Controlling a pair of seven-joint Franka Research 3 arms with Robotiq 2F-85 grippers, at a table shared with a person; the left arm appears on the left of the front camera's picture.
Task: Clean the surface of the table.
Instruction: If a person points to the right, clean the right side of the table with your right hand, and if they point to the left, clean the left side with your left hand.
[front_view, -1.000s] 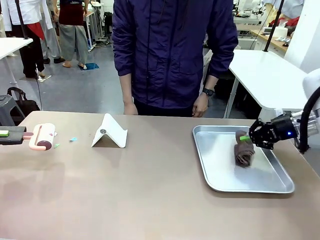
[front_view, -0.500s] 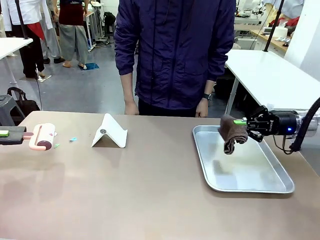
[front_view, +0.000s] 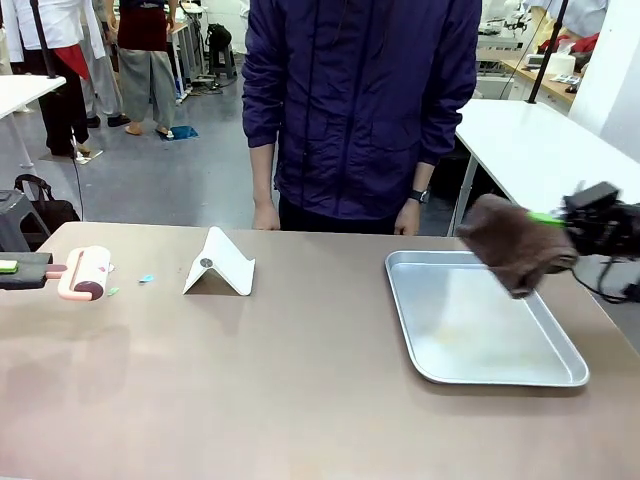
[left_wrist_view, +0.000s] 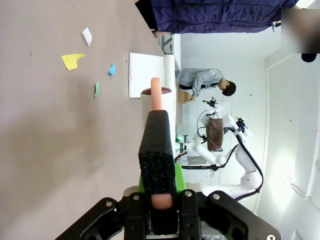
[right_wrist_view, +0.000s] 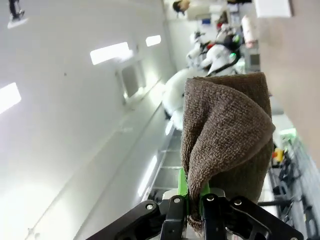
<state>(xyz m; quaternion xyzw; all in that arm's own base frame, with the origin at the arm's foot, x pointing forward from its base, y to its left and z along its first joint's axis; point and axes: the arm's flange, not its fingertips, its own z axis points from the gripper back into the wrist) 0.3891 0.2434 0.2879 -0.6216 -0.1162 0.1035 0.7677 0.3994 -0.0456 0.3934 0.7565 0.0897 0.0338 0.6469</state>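
Table: broad rectangular top, smooth matte taupe, running from the left edge of the front view to the right.

Right claw: clamped tight on a brown terry cloth, held in the air near the table's far right corner, over the far right corner of the tray. The cloth is nubbly and folded, sagging in a soft lobe. In the wrist view the green pads pinch its lower fold.

Tray: shallow silver metal with rounded corners, lying flat by the right edge.

Left claw: closed on the pink plastic handle of a lint roller at the left edge. I cannot tell if the drum touches the top.

White tent-shaped folded stand: near the far edge, left of centre. Small coloured paper scraps lie beside the roller.
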